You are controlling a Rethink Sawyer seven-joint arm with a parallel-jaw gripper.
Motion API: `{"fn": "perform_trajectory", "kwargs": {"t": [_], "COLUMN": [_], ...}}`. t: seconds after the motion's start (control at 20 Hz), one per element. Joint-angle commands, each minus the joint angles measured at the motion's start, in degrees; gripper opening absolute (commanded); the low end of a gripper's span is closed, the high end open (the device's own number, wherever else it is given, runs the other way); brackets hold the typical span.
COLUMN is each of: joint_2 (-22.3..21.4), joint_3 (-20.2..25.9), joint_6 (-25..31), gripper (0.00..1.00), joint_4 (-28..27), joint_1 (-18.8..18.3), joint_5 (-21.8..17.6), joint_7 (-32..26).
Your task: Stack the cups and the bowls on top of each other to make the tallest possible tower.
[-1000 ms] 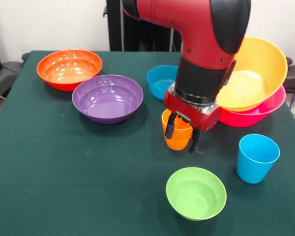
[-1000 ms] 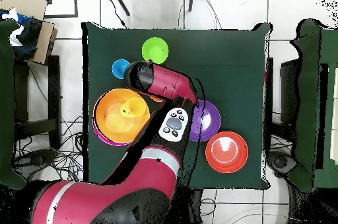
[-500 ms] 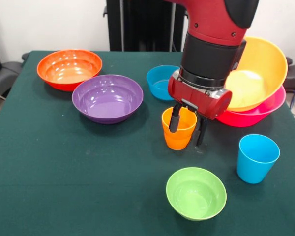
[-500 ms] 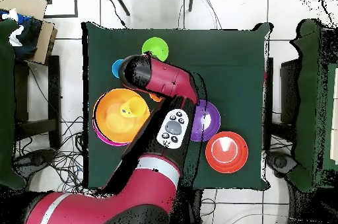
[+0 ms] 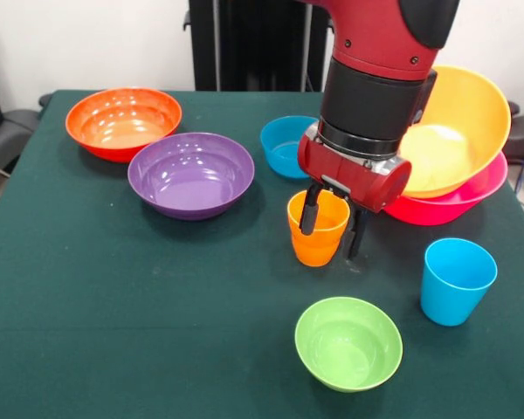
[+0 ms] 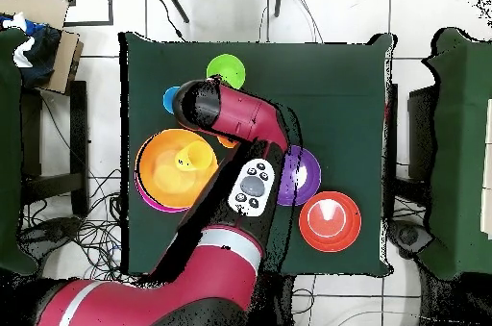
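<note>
Red-orange bowl [image 5: 123, 120]: far to the left of the fingers, at the worktop's [image 5: 113, 297] back corner in the front view; empty, upright.
Purple bowl [image 5: 190, 173]: left of the fingers, just in front of the red-orange one; clear of the cup.
Blue bowl [image 5: 287, 144]: behind the fingers, partly hidden by the wrist.
Orange cup [image 5: 317, 229]: upright on the worktop, mouth up, its long axis vertical; it stands between the two fingers.
Fingers [image 5: 331, 223]: spread, one black finger at the cup's left rim, the other at its right side; not yet seen to pinch (whether they touch the wall I cannot tell).
Green bowl [image 5: 348, 342]: in front of the fingers, well apart.
Tower [image 5: 454, 153]: right of and behind the fingers, yellow bowl nested in pink one; overhead, a yellow cup [image 6: 196, 158] sits inside it.
Blue cup [image 5: 455, 280]: right of the fingers, upright, apart.
Room: open worktop between cup and tower, but the open fingers are rising without the cup, which stays put.
</note>
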Motion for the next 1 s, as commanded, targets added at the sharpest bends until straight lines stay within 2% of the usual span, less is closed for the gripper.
{"fn": "perform_trajectory", "kwargs": {"t": [0.05, 0.35, 0.6, 1.0], "joint_2": [2.68, 1.84, 1.95, 3.52], "joint_3": [4.25, 2.03, 0.15, -0.71], "joint_6": [4.14, 9.44, 11.8, 9.04], "gripper": [1.0, 1.0, 1.0, 1.0], "joint_4": [2.04, 3.1, 3.23, 4.18], "joint_1": [1.21, 3.78, 4.81, 4.88], "joint_5": [-3.83, -2.07, -2.05, -1.78], "joint_7": [4.03, 8.74, 9.59, 9.52]}}
